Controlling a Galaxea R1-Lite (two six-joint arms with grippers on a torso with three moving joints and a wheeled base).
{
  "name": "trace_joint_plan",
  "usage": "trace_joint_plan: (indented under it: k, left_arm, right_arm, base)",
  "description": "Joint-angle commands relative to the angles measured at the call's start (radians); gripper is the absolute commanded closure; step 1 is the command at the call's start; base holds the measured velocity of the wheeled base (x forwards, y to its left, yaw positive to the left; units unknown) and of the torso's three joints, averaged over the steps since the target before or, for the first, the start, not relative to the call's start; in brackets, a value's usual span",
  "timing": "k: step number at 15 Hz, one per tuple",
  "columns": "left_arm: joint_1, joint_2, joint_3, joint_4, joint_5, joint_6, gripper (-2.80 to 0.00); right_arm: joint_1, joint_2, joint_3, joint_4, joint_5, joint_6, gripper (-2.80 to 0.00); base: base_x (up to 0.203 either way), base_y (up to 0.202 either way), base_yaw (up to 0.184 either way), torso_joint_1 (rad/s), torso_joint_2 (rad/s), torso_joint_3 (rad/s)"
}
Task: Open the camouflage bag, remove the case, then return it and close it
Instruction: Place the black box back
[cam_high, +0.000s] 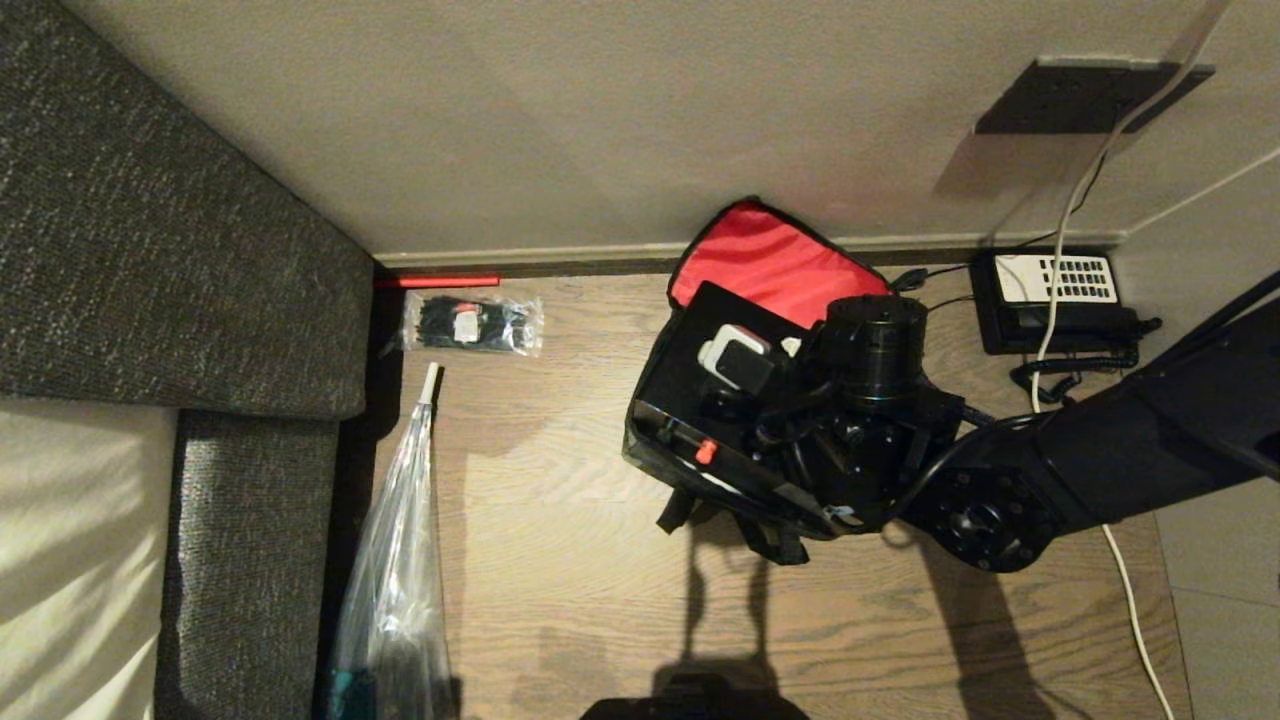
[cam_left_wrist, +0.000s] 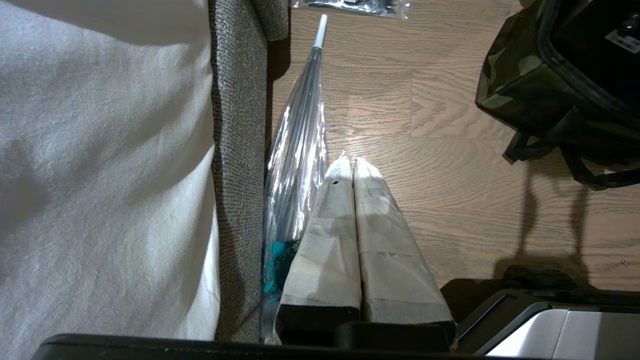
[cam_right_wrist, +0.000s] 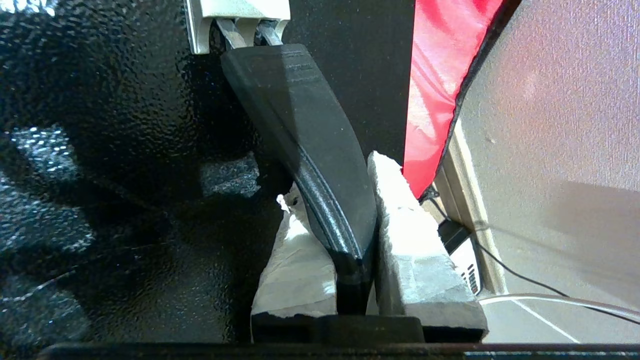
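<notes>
From the head view, the camouflage bag sits on the wooden floor near the far wall, its red-lined lid thrown back against the skirting. The case stands in or just over the bag's mouth, its long axis running from far-left to near-right, red latch toward the near edge. The right arm reaches in from the right and covers the case's right half, so the right tool itself is hidden here. The black telephone lies to the right, the packet of cable ties well to the left.

The left wrist view shows the left tool with its taped fingers pressed together, empty, parked over bare floor beside a wrapped umbrella; the bag is well off to its right.

In the right wrist view, the right tool is clamped narrowly on the case's strap handle (one pale end shows at the strap's far end). The glittery case body fills the rest, the lid lining just beside it. Whether the case's lower edge has cleared the bag cannot be made out.
</notes>
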Motion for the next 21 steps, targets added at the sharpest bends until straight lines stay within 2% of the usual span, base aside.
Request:
trace_joint_plan:
  k: [1,7,11,15,21]
  left_arm:
    - [0.0,-0.003,0.0,0.0,0.001,0.0,0.0]
    - [0.0,-0.004,0.0,0.0,0.001,-0.001,0.0]
    - [0.001,-0.003,0.0,0.0,0.001,-0.001,0.0]
    - [0.0,-0.005,0.0,0.0,0.001,-0.001,0.0]
    - [0.0,-0.004,0.0,0.0,0.001,0.0,0.0]
  right_arm:
    - [0.0,0.01,-0.023,0.001,-0.004,-0.008,0.0]
    - [0.0,0.018,-0.041,0.024,0.001,-0.01,0.0]
    - [0.0,0.095,-0.069,0.015,0.003,-0.006,0.0]
    - [0.0,0.175,-0.076,-0.101,0.003,-0.007,0.0]
    - [-0.01,0.165,-0.107,-0.069,0.001,-0.006,0.0]
  base:
    - [0.0,0.0,0.0,0.0,0.0,0.0]
    - [0.0,0.0,0.0,0.0,0.0,0.0]
    - [0.0,0.0,0.0,0.0,0.0,0.0]
    - [0.0,0.0,0.0,0.0,0.0,0.0]
    - [0.0,0.0,0.0,0.0,0.0,0.0]
